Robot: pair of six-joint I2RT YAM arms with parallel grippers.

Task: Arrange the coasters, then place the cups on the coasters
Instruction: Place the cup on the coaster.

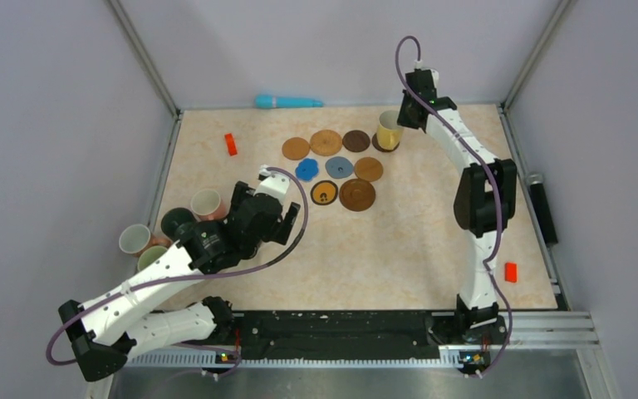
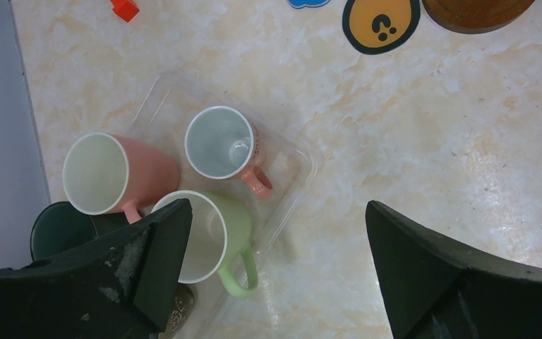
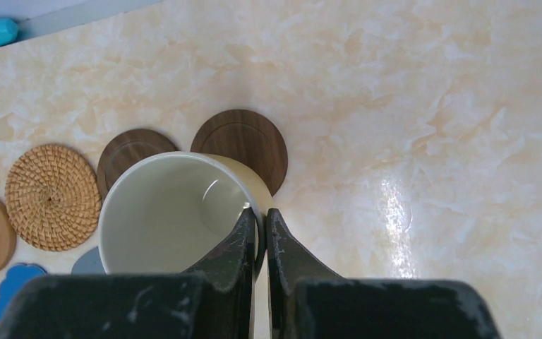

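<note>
Several round coasters lie mid-table: tan (image 1: 296, 148), woven (image 1: 326, 142), dark brown (image 1: 355, 140), blue scalloped (image 1: 306, 169), grey-blue (image 1: 338, 167), black-rimmed orange (image 1: 324, 193) and large brown (image 1: 356, 194). My right gripper (image 1: 400, 120) (image 3: 262, 215) is shut on the rim of a yellow cup (image 1: 389, 130) (image 3: 176, 212), one finger inside. The cup is over the near edge of a dark wooden coaster (image 3: 243, 145); I cannot tell whether it rests on it. My left gripper (image 1: 282, 223) (image 2: 275, 219) is open and holds nothing, beside a green cup (image 2: 215, 236), two pink cups (image 2: 113, 173) (image 2: 222, 145) and a dark cup (image 2: 60, 229).
The cups at the left stand on a clear plastic tray (image 2: 289, 152) close to the left wall. A red block (image 1: 231, 144) lies at the back left and another (image 1: 511, 271) at the front right. A teal object (image 1: 289, 102) lies along the back edge.
</note>
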